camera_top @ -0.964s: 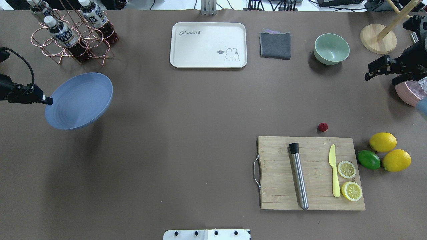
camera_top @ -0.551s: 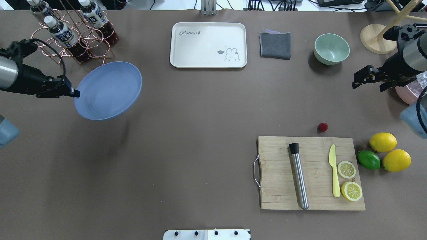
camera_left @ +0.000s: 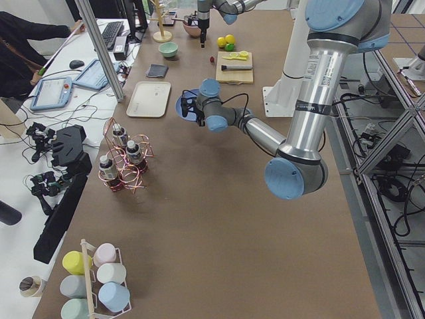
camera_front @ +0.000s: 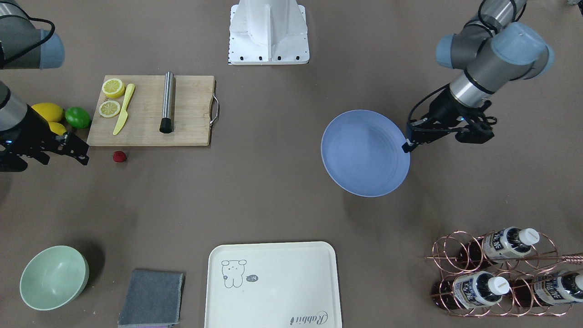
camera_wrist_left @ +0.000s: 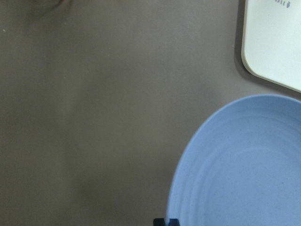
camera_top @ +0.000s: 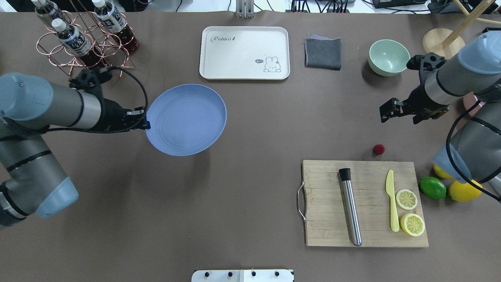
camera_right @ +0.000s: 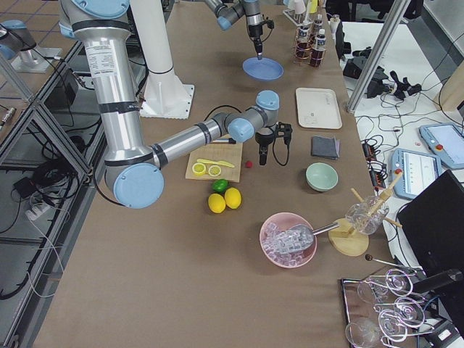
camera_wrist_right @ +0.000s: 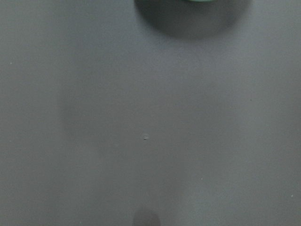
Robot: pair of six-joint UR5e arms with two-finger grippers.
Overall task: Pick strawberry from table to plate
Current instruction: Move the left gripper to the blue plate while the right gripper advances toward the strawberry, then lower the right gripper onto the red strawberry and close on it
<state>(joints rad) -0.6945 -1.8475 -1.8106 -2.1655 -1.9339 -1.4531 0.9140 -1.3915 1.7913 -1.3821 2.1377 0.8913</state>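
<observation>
A matt blue plate [camera_top: 188, 121] with faint rings over the matt brown table [camera_top: 242, 188]; lower right, a grained wooden board [camera_top: 325, 219] carries a brushed-metal rod [camera_top: 351, 211]; upper left, a shiny copper-wire rack [camera_top: 84, 47].

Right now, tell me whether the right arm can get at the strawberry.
Probably yes. The right gripper hangs open over bare table a little beyond the strawberry, with nothing between them. The cutting board lies close beside the fruit but does not cover it.
</observation>
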